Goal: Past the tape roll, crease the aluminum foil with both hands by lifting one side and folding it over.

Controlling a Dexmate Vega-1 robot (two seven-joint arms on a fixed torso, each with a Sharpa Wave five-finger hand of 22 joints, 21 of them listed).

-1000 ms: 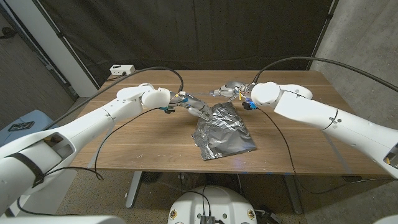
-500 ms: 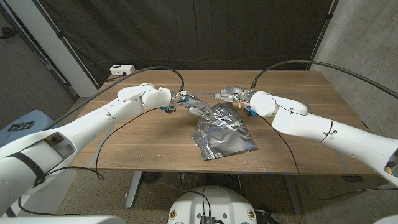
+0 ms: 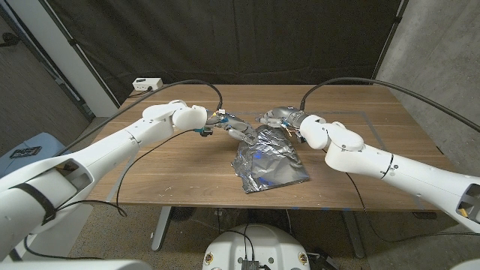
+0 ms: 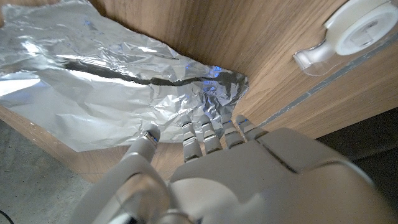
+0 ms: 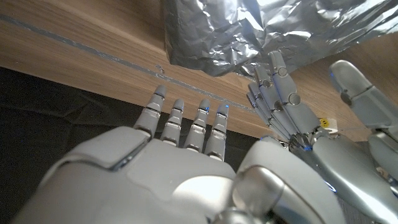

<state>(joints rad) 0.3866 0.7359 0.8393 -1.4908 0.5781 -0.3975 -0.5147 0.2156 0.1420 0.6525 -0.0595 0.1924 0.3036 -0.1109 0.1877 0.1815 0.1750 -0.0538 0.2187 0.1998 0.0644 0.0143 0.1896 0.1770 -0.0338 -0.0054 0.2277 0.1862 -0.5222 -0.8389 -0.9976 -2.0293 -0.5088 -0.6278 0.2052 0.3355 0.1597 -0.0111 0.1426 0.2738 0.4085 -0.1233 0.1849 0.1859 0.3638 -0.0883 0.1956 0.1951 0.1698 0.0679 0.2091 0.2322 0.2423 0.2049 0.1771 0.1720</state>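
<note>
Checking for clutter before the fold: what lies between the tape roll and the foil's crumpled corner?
In the left wrist view, only bare wooden table separates the tape roll from the aluminum foil; a pale line on the wood crosses that stretch.

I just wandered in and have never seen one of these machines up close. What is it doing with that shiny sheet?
A two-armed robot is working on a crumpled sheet of aluminum foil lying on a wooden table. Its left hand touches the foil's far corner, fingertips on the crinkled edge. Its right hand hovers at the same far edge, fingers spread, holding nothing. A tape roll sits just beyond. The foil already looks partly folded and wrinkled; the fold appears to be under way.
</note>
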